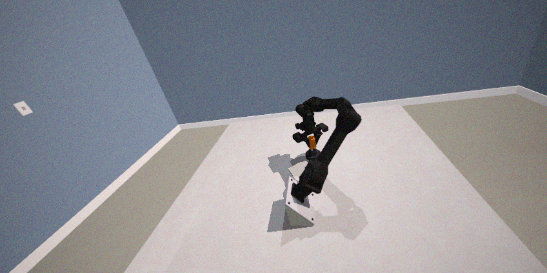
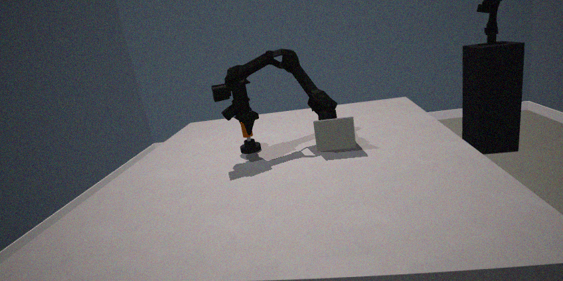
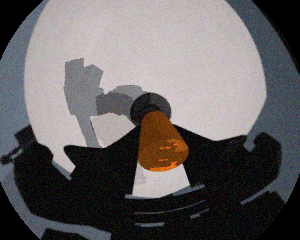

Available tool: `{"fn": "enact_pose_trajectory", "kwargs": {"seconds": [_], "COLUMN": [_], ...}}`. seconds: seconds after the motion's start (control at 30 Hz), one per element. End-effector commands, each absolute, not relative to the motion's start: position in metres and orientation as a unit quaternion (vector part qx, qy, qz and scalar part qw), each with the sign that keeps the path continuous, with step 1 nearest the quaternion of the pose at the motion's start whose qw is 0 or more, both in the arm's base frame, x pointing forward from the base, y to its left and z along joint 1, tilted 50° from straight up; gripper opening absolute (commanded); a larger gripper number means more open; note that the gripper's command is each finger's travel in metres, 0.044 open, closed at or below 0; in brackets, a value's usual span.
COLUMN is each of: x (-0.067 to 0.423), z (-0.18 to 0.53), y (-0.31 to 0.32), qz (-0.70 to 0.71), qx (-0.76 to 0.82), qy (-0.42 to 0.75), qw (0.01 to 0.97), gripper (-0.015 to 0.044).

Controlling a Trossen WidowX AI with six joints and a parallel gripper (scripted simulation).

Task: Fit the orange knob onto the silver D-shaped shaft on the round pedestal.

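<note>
My gripper (image 1: 311, 139) (image 2: 245, 127) (image 3: 156, 127) is shut on the orange knob (image 1: 311, 142) (image 2: 245, 130) (image 3: 161, 143) and holds it upright. The knob hangs directly over the dark round pedestal (image 1: 312, 154) (image 2: 250, 146) (image 3: 149, 106), with its lower end just above it. A short bit of the silver shaft (image 2: 248, 138) shows between the knob and the pedestal in the exterior view. In the wrist view the knob covers the shaft and part of the pedestal. The knob's hole and the shaft's flat side are hidden.
The arm's base sits on a grey wedge-shaped mount (image 1: 297, 208) (image 2: 334, 134) on the white table top (image 1: 384, 178) (image 2: 316, 206). A tall black stand (image 2: 492, 96) with another robot arm is at the far right, off the table.
</note>
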State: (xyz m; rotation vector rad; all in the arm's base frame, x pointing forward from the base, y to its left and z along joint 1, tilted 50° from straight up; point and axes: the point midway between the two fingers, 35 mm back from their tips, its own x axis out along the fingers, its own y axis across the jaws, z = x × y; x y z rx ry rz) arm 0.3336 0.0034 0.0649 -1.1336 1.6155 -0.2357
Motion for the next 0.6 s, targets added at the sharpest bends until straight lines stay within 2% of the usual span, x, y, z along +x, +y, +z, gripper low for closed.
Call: {"fn": "enact_pose_trajectory", "kwargs": {"seconds": [0.0,0.57], "x": [0.3360,0.3309], "z": [0.0659,0.0629], "y": [0.0066,0.0072], "qz": [-0.094,-0.094], "qx": [-0.483,-0.483], "qy": [0.679,0.679], "qw": [0.545,0.545], "gripper": [0.0000,0.0000]}}
